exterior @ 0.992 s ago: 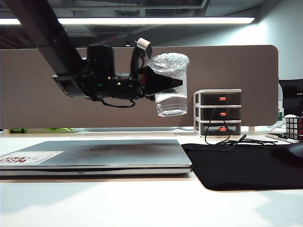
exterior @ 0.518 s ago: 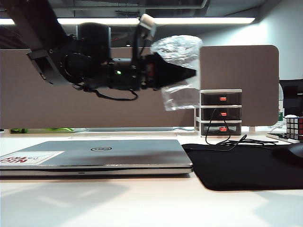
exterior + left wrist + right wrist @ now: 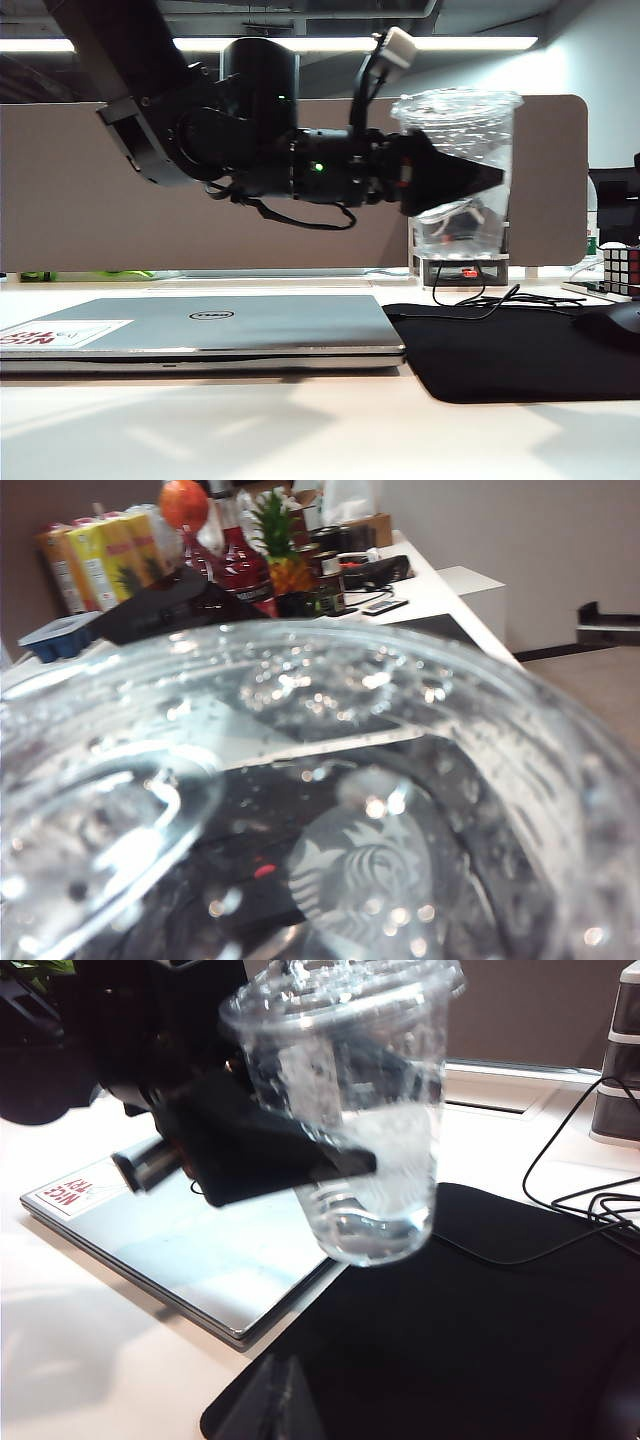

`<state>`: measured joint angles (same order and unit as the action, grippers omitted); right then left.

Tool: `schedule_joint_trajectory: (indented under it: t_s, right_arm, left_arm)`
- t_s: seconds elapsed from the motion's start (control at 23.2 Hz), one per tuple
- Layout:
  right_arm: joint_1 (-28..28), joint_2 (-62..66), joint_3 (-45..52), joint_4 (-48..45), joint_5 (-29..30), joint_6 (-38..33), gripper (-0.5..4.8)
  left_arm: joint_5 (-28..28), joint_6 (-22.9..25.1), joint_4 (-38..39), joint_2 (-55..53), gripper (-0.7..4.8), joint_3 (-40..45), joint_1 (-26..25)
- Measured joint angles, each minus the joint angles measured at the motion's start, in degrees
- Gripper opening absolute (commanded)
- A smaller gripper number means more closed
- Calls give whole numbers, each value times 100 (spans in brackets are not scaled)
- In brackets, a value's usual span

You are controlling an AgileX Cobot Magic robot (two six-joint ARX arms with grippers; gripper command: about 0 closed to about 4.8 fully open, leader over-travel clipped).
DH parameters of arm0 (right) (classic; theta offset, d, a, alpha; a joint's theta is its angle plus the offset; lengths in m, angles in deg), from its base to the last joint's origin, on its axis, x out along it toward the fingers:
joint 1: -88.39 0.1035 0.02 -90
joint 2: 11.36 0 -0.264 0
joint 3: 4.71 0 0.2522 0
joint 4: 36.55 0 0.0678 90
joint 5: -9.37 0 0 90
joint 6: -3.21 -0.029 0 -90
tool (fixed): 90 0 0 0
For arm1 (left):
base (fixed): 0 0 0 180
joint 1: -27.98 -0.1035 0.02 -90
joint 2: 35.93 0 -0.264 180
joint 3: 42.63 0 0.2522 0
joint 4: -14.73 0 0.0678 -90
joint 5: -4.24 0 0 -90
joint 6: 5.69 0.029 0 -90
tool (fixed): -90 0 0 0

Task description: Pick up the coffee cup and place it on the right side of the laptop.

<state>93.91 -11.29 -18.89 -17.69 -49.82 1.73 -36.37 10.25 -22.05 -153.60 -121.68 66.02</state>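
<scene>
With the left gripper (image 3: 455,178) jaws clamped on the cup (image 3: 458,170), held upright in the air above the black mat (image 3: 500,350) right of the laptop (image 3: 200,330), lower it level before releasing; the right gripper's (image 3: 275,1400) jaws are shut on nothing.

Clear lidded coffee cup (image 3: 458,170) upright, midair, right-center of frame; closed silver Dell laptop (image 3: 200,330) flat, lower left.
</scene>
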Motion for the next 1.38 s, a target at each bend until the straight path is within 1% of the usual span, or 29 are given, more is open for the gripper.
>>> schedule_joint_trajectory:
  t_s: [0.22,0.3,0.52,0.6,0.82,0.95,1.08,1.29,1.38]
  right_arm:
    - [0,0,2,-2,20,0,-1]
    - [2,0,2,0,26,0,-1]
    - [0,0,2,-2,28,68,-1]
    - [2,0,2,0,28,111,-1]
    - [2,0,2,-2,28,129,-1]
    - [2,0,2,-2,28,131,-1]
    - [2,0,2,0,28,131,-1]
    - [2,0,2,0,28,131,-1]
    - [2,0,2,-2,28,131,-1]
  left_arm:
    - [-157,44,-208,-398,301,-9,-31]
    - [-181,-125,-472,-710,301,0,-48]
    - [-173,-503,-1172,-935,301,-13,-17]
    - [-208,-562,-1377,-1049,301,-87,-26]
    - [-234,-831,-1344,-1331,301,-448,-28]
    - [-236,-903,-1314,-1351,301,-573,-28]
    - [-247,-909,-1259,-1349,301,-660,-26]
    - [-396,-883,-870,-1381,301,-802,-28]
    - [-426,-791,-831,-1388,301,-798,-22]
